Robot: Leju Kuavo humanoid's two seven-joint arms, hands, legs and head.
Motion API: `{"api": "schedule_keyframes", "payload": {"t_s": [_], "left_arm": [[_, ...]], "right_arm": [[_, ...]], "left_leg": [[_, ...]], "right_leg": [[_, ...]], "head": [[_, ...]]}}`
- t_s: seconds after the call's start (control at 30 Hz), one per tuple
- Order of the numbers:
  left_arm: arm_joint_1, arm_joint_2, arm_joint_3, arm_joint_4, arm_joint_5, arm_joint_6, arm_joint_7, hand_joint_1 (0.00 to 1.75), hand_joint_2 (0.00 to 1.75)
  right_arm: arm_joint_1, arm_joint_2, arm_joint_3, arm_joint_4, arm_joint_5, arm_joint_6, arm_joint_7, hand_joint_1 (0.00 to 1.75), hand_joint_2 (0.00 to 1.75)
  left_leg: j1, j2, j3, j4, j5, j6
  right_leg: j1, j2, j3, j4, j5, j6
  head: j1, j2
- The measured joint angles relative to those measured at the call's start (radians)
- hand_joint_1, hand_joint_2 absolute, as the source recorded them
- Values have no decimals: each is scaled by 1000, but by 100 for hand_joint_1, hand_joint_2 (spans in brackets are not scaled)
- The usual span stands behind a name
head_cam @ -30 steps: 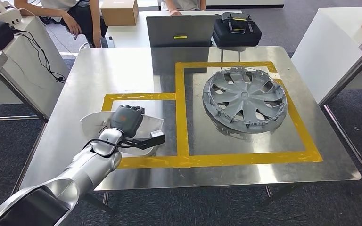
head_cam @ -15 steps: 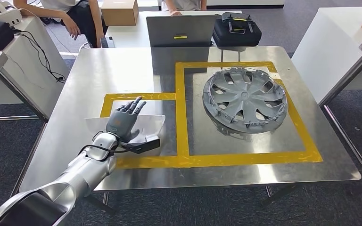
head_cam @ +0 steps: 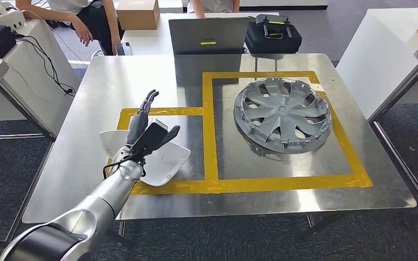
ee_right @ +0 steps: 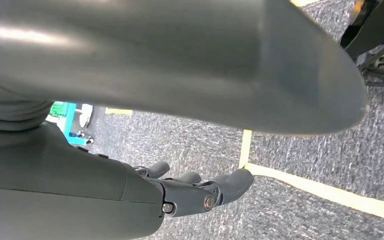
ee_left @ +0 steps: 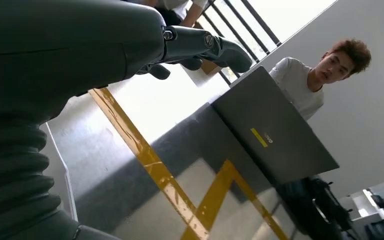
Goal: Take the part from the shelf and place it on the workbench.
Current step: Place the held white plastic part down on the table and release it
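Lying flat inside the smaller yellow-taped rectangle (head_cam: 163,111) on the brushed-steel worktop (head_cam: 141,76), the white curved plastic part (head_cam: 166,161) is resting free. The left hand (head_cam: 146,129) is hovering above it, fingers spread, holding nothing. The right hand (ee_right: 190,192) is hanging over grey carpet, fingers loosely extended and empty. A grey spoked hubcap (head_cam: 283,114) is sitting in the larger taped square.
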Motion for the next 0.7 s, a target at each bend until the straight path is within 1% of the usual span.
{"api": "schedule_keyframes", "payload": {"t_s": [0.13, 0.23, 0.33, 0.43, 0.57, 0.7], "left_arm": [[80, -4, 11, -246, 287, -174, -8, 0, 0], [134, -2, 11, -407, 373, -236, -11, 0, 0], [187, -3, 11, -552, 411, -273, -11, 0, 0], [234, -3, 11, -656, 416, -294, -11, 0, 0], [279, -4, 11, -735, 401, -300, -11, 0, 0], [308, -4, 11, -777, 391, -305, -11, 0, 0]], "right_arm": [[-4, 9, 0, 2, 0, 0, -10, 0, 0], [-8, 13, 0, 2, 0, 0, -12, 0, 0], [-11, 16, 0, 2, 0, 0, -14, 0, 0], [-13, 18, 0, 2, -3, -3, -28, 0, 0], [-15, 18, 0, 2, -10, -8, -51, 0, 0], [-16, 18, 0, 2, -9, -9, -64, 0, 0]], "left_leg": [[0, 0, 0, 0, 0, 0], [0, 0, 0, 0, 0, 0], [0, -1, 0, 0, 0, 0], [-1, -1, 0, 1, -1, 0], [-5, -1, 0, 2, -3, 3], [-10, 0, 0, 3, -5, 13]], "right_leg": [[0, 0, 0, 0, 0, 0], [0, 0, 0, 0, 0, 0], [0, 0, 0, 0, -1, -1], [-1, 0, 0, -1, 0, 0], [-5, 0, 0, -2, -1, 4], [-10, 0, 2, -4, 0, 13]], "head": [[0, 0], [0, 0], [0, 0], [0, 0], [0, 0], [0, 0]]}}
